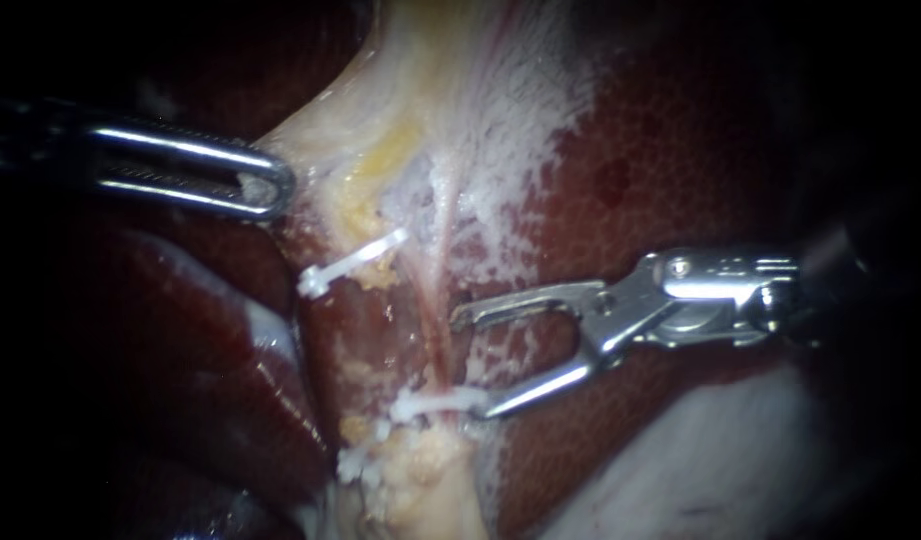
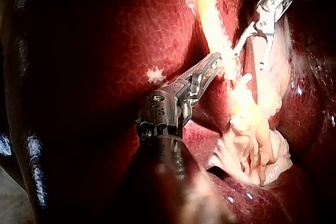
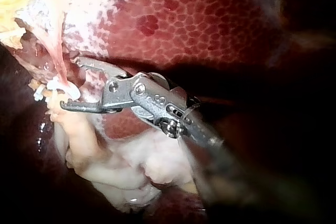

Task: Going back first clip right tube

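in the endoscope view the right instrument (image 1: 470, 365) comes in from 3 o'clock. its jaws are wide apart and hold nothing. the lower jaw tip lies just beside a white clip (image 1: 435, 403) at about 6 o'clock, and this clip sits across the right tube (image 1: 438, 300), a thin pink strand that runs down the middle. a second clip (image 1: 350, 262) lies toward 9 o'clock from the centre, on the yellowish tissue. the left instrument (image 1: 272, 185) enters from 9 o'clock, and its jaws seem clamped on the edge of the pale tissue (image 1: 400, 100), keeping it tight over the liver (image 1: 680, 150).

i judge the step is to take the right instrument away. it is best to keep the jaws apart and draw straight back toward 3 o'clock along the shaft, so that the lower tip does not catch the clip or pull the tube. the left instrument should hold its tension.
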`<move>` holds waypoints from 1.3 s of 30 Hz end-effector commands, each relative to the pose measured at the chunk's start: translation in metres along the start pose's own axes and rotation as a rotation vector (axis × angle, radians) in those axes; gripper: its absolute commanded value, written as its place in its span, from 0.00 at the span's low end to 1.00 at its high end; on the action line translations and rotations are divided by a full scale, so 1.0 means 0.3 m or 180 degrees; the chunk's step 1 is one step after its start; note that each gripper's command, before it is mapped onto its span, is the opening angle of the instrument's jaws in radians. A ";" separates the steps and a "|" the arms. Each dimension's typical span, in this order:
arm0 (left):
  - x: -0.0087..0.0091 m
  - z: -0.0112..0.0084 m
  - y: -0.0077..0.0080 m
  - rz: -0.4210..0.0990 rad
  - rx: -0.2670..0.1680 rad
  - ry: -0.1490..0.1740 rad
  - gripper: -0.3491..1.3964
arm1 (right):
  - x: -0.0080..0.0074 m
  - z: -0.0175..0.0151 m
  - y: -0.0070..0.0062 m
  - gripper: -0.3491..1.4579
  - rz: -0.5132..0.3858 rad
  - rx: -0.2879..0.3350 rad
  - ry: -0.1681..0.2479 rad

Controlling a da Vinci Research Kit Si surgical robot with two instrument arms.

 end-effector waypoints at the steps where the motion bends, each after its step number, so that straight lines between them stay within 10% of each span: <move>1: 0.0002 0.0002 0.0001 0.0002 0.0007 0.0003 0.00 | 0.0004 -0.002 -0.0006 0.52 -0.0012 -0.0017 0.0002; 27: 0.0021 0.0024 0.0012 0.0032 0.0006 0.0001 0.00 | 0.0133 -0.020 -0.0118 0.52 -0.0236 -0.0339 -0.0118; 39: 0.0155 0.0200 0.0111 -0.0031 0.0023 0.0151 0.00 | 0.0125 -0.021 -0.0124 0.52 -0.0239 -0.0334 -0.0119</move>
